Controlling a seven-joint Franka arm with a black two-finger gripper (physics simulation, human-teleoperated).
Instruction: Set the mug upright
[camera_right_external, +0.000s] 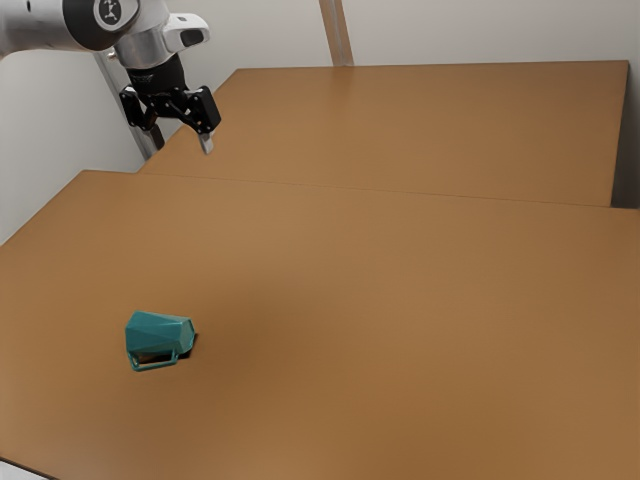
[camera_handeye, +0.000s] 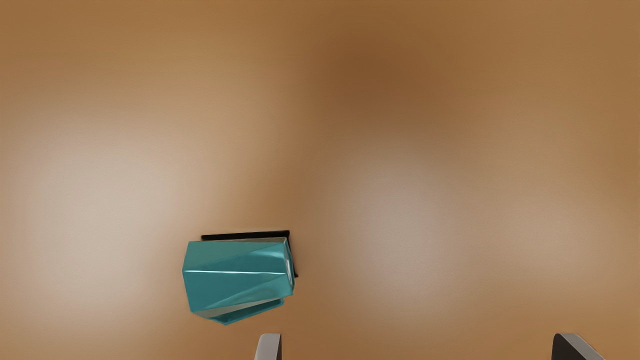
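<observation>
Mug: teal (camera_right_external: 158, 332), on its side on the table (camera_right_external: 400, 300), toward the exterior view's left; not upright.
Handle: out to one side of the body (camera_right_external: 154, 365), low, nr the tabletop.
Open end: prob. the one facing the exterior view's right, but can't be sure.
Done: no part of the righting, as far as pics show; gripper (camera_right_external: 183, 142) is up high, well apart from mug.
Left: basically all of it, i.e. line up, go down, grip, lift a bit, turn base-down, set down, let go.
Fingers: wide apart (camera_handeye: 269, 346), approx. full spread; nothing held, nothing touched.
Aim: mug sits off to one finger's side, not centred w/ the gap; prob. needs a sideways shift b4 going down.
Watch: handle could get in the way of a finger, or mug could roll if nudged.
</observation>
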